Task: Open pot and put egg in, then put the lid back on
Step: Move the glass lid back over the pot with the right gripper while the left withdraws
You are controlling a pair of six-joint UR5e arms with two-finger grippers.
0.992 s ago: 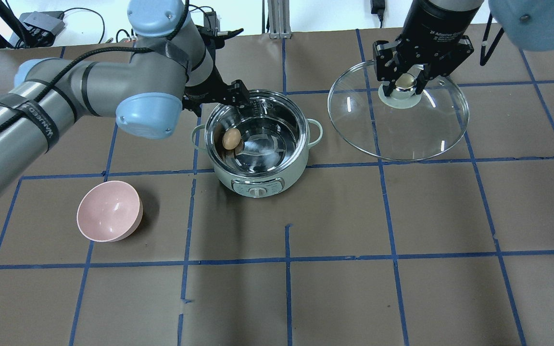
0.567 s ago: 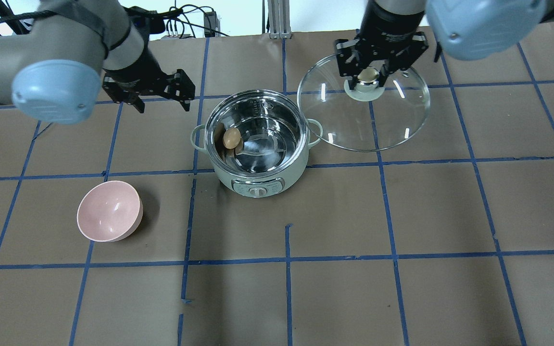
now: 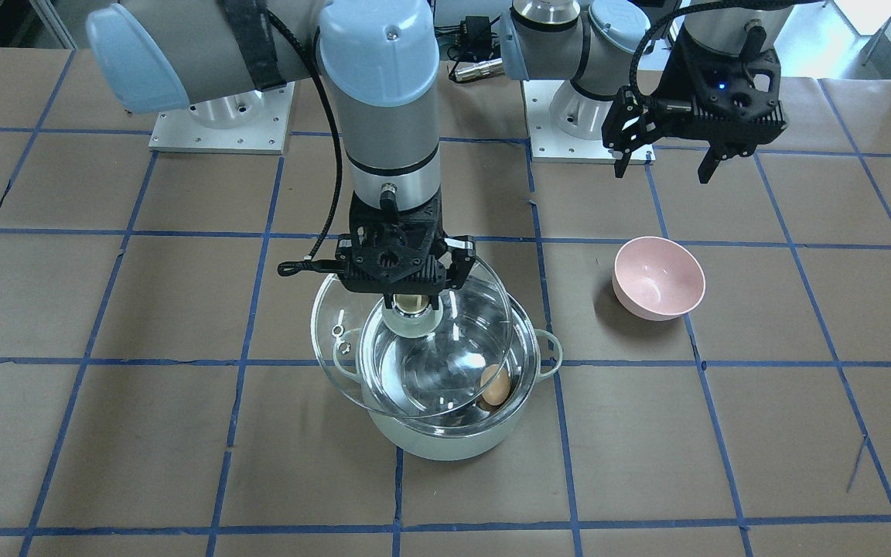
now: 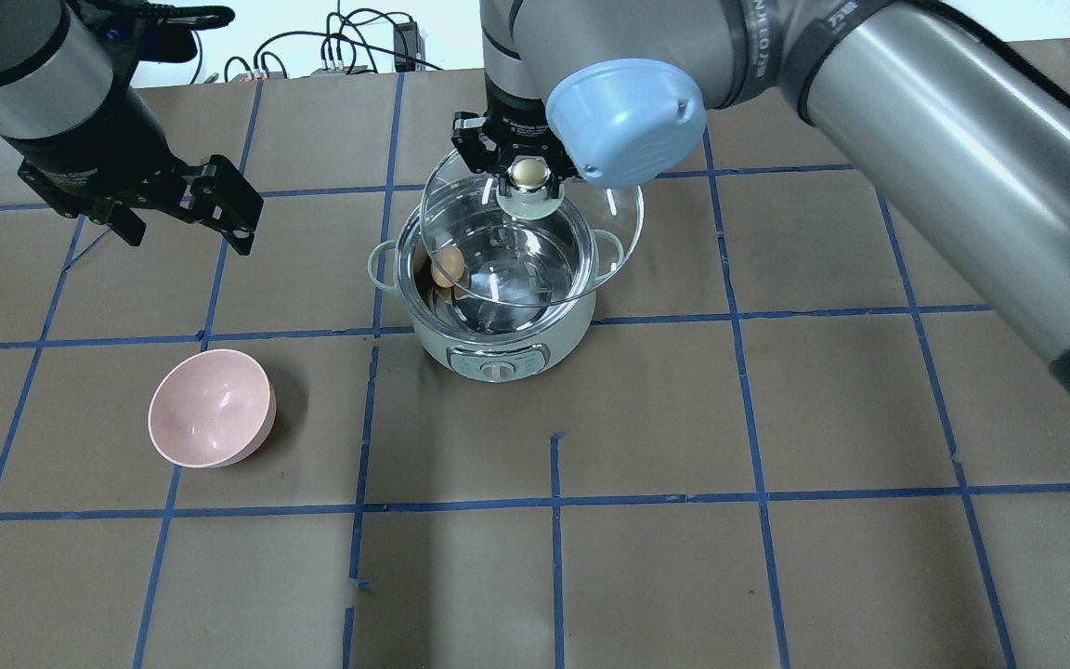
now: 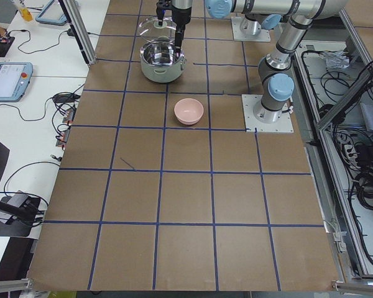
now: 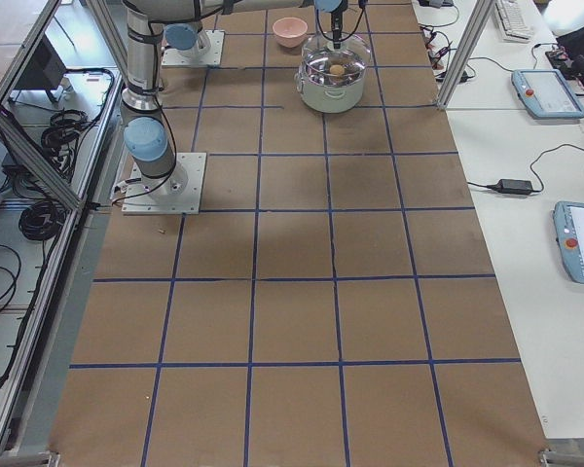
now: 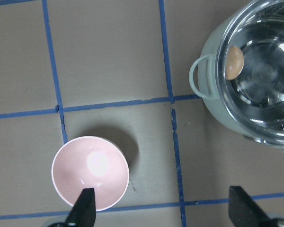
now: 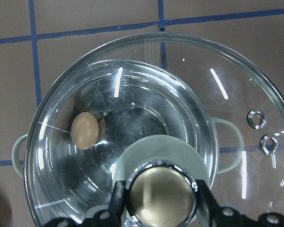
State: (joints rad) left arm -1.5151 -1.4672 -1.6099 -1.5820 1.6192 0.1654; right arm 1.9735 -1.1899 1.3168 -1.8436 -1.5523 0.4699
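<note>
Now your right gripper (image 4: 528, 178) clamps the brassy knob (image 8: 162, 198) of the round clear glass lid (image 4: 581, 232), hovering slightly right of the mint-green pot (image 4: 461, 339) holding the small brown egg (image 4: 446, 268); left gripper (image 4: 189, 234) gapes empty.

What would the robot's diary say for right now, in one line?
egg: in pot | lid: held by right claw, over pot, off-centre, not seated | left claw: open, empty, apart

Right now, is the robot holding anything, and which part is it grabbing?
Yes. The right gripper holds the glass lid by its brassy knob, over the pot. The left gripper is open and empty.
</note>
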